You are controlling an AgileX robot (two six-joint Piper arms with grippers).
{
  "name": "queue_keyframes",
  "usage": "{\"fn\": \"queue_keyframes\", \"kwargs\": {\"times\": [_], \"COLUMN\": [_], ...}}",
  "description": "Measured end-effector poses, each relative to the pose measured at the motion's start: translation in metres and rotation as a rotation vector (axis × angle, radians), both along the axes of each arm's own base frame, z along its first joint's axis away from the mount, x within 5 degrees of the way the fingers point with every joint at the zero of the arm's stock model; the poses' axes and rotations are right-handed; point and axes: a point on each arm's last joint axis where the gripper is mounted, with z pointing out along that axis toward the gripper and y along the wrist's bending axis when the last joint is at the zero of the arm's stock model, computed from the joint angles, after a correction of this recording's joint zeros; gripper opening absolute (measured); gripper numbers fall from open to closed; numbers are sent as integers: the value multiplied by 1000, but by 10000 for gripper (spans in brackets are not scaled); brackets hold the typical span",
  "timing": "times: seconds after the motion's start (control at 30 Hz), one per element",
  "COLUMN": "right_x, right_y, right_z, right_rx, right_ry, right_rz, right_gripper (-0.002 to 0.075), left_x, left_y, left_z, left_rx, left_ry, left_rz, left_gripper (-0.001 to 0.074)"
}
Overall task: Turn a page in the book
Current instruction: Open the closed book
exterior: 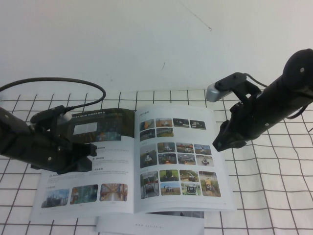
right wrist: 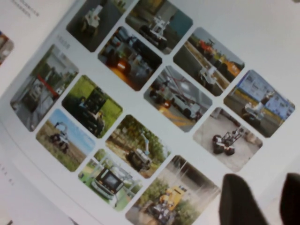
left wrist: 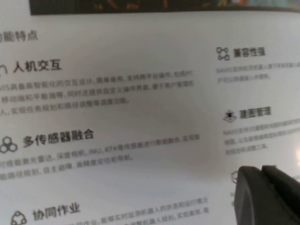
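The book [exterior: 113, 195] lies open on the checked cloth. Its right-hand page [exterior: 178, 156] is glossy white with rows of small vehicle photos, and it fills the right wrist view [right wrist: 154, 98]. The left-hand page [exterior: 105, 164] has a dark top banner and Chinese text, also seen in the left wrist view [left wrist: 117, 122]. My left gripper [exterior: 92, 149] is shut and empty, low over the left-hand page, its fingers [left wrist: 253, 192] together. My right gripper [exterior: 218, 143] is open at the photo page's outer edge, with its fingers [right wrist: 239, 201] above the page.
A second white sheet or brochure [exterior: 146, 224] sticks out from under the book's near edge. The black-grid white cloth [exterior: 274, 196] covers the table. A black cable [exterior: 58, 81] loops behind the left arm.
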Motion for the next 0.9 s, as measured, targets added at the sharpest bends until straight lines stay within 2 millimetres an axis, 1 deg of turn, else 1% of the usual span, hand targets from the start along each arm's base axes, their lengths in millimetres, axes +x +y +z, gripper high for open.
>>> {"fn": "queue_keyframes", "kwargs": {"times": [0.13,0.23,0.33,0.6,0.9], "right_x": [4,6,9,12,14], "right_y": [2,3,5,10,8], "right_z": [-14,-26,-37,-59,-62], "right_rx": [-7,-6,6,39,24], "right_ry": [37,78,111,180,193], "right_rz": [-19,-41,-63,-117,-167], "right_gripper": [376,446,467,475,475], "left_x": [3,5,6,7,7], "left_y": [1,2,3,3,3], "left_z": [-13,-18,-23,-28,-28], "left_rx": [14,33,43,43,40], "left_ry": [17,19,26,42,42], "left_rz": [3,-5,-5,1,6], "left_gripper": [-2,-2,-2,-2,-3]}}
